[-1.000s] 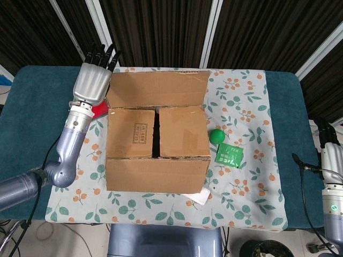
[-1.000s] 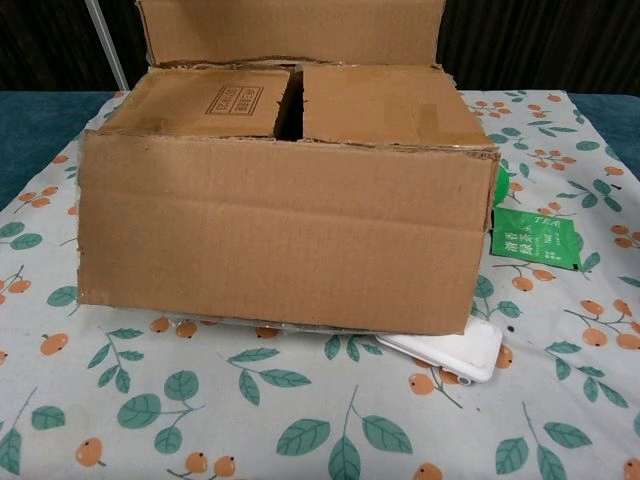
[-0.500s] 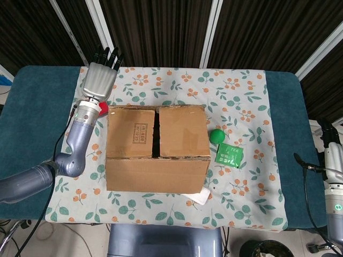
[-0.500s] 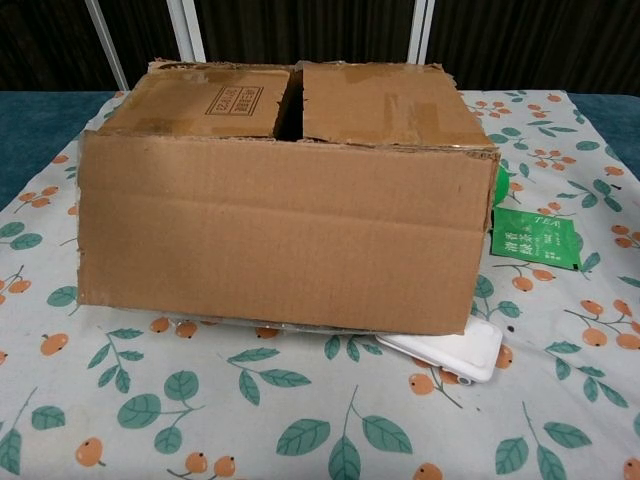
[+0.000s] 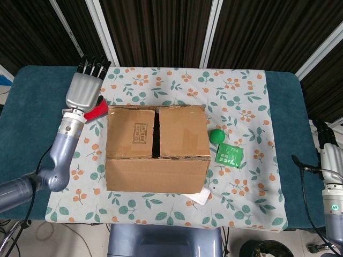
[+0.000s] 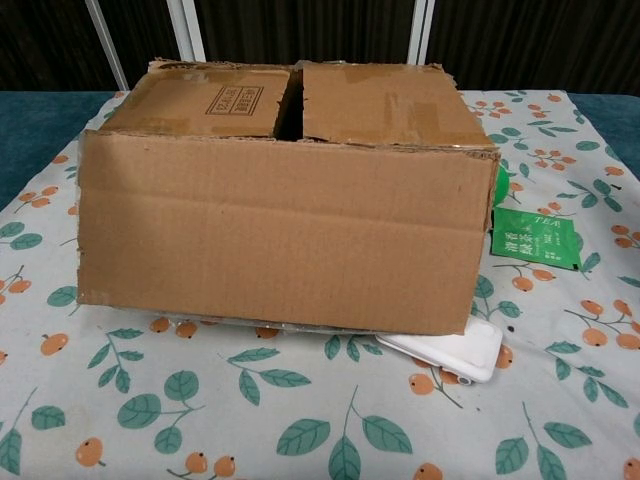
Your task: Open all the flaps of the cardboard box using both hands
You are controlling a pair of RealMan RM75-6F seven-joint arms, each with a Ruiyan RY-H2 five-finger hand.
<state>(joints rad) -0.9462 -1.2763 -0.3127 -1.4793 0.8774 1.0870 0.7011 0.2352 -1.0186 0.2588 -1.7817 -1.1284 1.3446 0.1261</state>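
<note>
While the cardboard box [image 5: 157, 149] is sitting near the middle of the table [image 5: 32, 118] on a leaf-and-orange printed cloth [image 5: 241, 96], two inner flaps [image 5: 155, 131] are lying flat across its top with a dark gap between them, and the near long flap is hanging down over the front wall. The left hand [image 5: 84, 90] is being held off the box's far left corner, fingers straight and together, nothing grasped; beside it a red object [image 5: 96, 111] is partly hidden. Of the right arm only a hand and wrist section [image 5: 328, 155] is being shown at the frame edge — that hand is open.

The board is judged light and stiff, creased at the hinges (its torn edges suggest it may tear if pulled hard), so each inner flap is best taken at its free edge along the central gap and lifted outward. The box is resting partly on a white flat item [image 6: 450, 352] — some rocking is to be expected. A green ball [image 5: 216, 136] and a green packet [image 5: 230, 155] are lying just right of it. Dark vertical blinds [image 5: 161, 32] are closing off the room behind.
</note>
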